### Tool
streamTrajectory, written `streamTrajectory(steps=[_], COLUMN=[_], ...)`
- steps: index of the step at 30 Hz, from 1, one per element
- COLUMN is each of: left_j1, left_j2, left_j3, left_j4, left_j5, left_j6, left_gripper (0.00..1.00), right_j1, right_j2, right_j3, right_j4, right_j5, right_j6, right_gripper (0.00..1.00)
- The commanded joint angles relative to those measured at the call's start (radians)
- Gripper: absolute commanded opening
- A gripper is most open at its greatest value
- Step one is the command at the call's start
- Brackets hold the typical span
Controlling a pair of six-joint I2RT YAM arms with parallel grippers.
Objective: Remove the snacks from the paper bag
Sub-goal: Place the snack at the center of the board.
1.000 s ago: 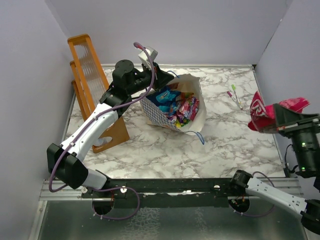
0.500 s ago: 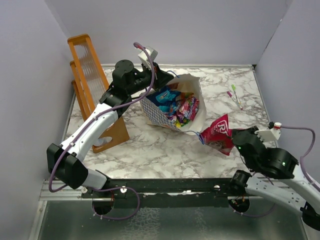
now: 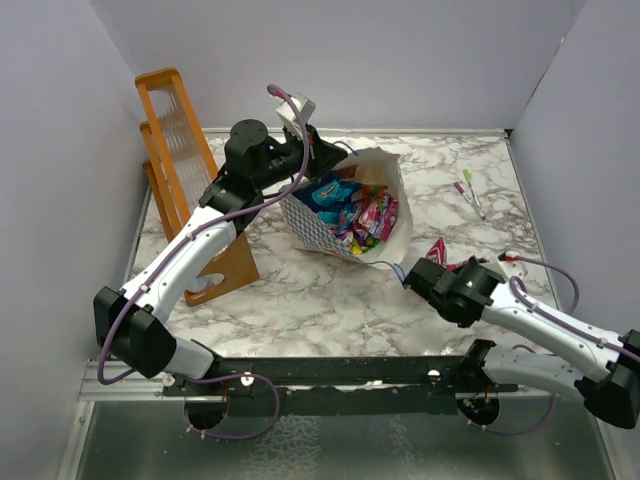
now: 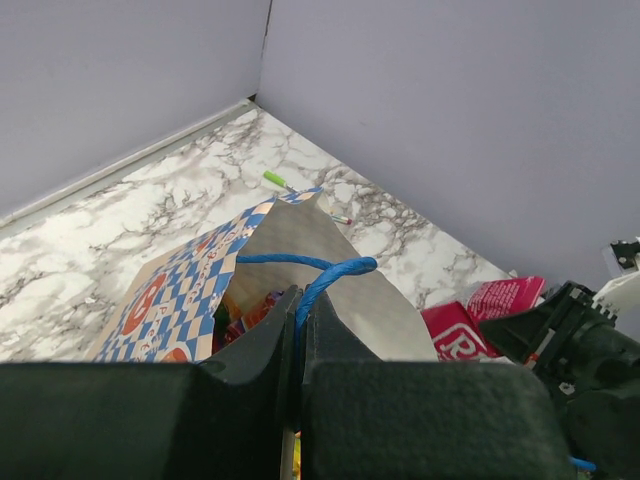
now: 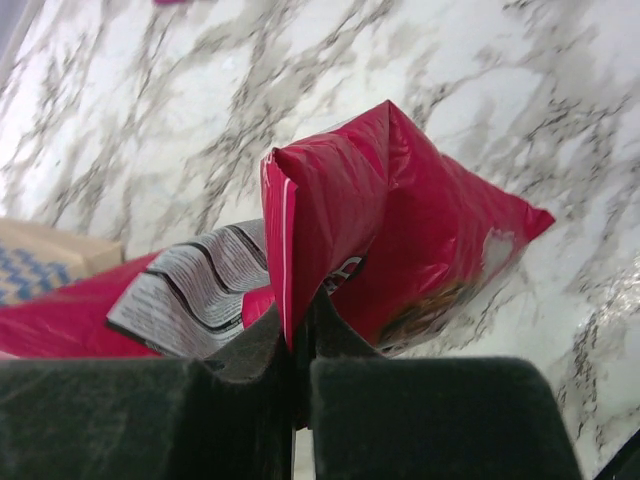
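The blue-and-white checkered paper bag (image 3: pixel 318 228) lies tilted on the marble, its mouth open, with several shiny snacks (image 3: pixel 355 212) inside. My left gripper (image 3: pixel 322 152) is shut on the bag's blue cord handle (image 4: pixel 318 272) and holds the rim up; the checkered wall (image 4: pixel 185 290) shows in the left wrist view. My right gripper (image 3: pixel 424 274) hangs low over the table just right of the bag, shut on an edge of the pink-red pouch (image 5: pixel 400 235). From above, only a corner of that pouch (image 3: pixel 437 250) shows past the arm.
An orange wooden rack (image 3: pixel 180 140) stands at the left behind my left arm. Two markers (image 3: pixel 468 192) lie at the back right. The bag's other blue handle (image 3: pixel 398 270) trails on the marble near my right gripper. Walls close in the table's back and sides.
My right arm has swung from high at the far right down and left with the pink-red pouch, which is now low beside the bag. The left arm and the bag have not moved.
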State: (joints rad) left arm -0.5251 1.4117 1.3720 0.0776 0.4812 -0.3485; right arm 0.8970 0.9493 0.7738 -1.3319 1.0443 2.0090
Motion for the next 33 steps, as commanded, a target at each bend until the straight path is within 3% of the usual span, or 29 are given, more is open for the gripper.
streamTrajectory(steps=[1, 5, 7, 11, 14, 17, 20, 22, 24, 26, 33], left_j1=[-0.003, -0.012, -0.021, -0.035, -0.036, -0.038, -0.040, -0.041, -0.040, -0.042, -0.044], left_j2=[-0.040, -0.051, -0.062, -0.094, -0.103, -0.101, -0.100, -0.101, -0.103, -0.108, -0.113], left_j3=[0.000, -0.025, -0.049, -0.099, -0.121, -0.132, -0.141, -0.145, -0.147, -0.152, -0.161], left_j4=[0.056, 0.161, 0.206, 0.278, 0.308, 0.324, 0.341, 0.345, 0.349, 0.357, 0.367], left_j5=[0.068, 0.181, 0.213, 0.222, 0.221, 0.225, 0.230, 0.230, 0.233, 0.234, 0.233], left_j6=[-0.005, -0.062, -0.081, -0.086, -0.085, -0.081, -0.081, -0.081, -0.082, -0.081, -0.075], left_gripper=[0.00, 0.00, 0.00, 0.00, 0.00, 0.00, 0.00, 0.00, 0.00, 0.00, 0.00], right_j1=[-0.103, -0.246, -0.305, -0.432, -0.568, -0.697, -0.831, -0.896, -0.920, -0.926, -0.927], right_j2=[0.091, 0.146, 0.142, 0.081, 0.057, 0.069, 0.096, 0.133, 0.170, 0.180, 0.024], right_j3=[0.034, 0.063, 0.054, -0.046, -0.119, -0.136, -0.133, -0.091, -0.023, 0.024, 0.098], right_j4=[-0.070, 0.062, 0.233, 0.705, 0.885, 0.921, 1.011, 0.998, 0.936, 0.910, 0.840], right_j5=[0.086, 0.101, 0.084, -0.076, -0.244, -0.315, -0.460, -0.569, -0.618, -0.660, -0.818], right_j6=[0.142, -0.094, -0.314, -0.804, -0.946, -1.001, -1.183, -1.266, -1.295, -1.340, -1.463], right_gripper=[0.04, 0.12, 0.13, 0.16, 0.23, 0.26, 0.37, 0.54, 0.80, 0.97, 0.99])
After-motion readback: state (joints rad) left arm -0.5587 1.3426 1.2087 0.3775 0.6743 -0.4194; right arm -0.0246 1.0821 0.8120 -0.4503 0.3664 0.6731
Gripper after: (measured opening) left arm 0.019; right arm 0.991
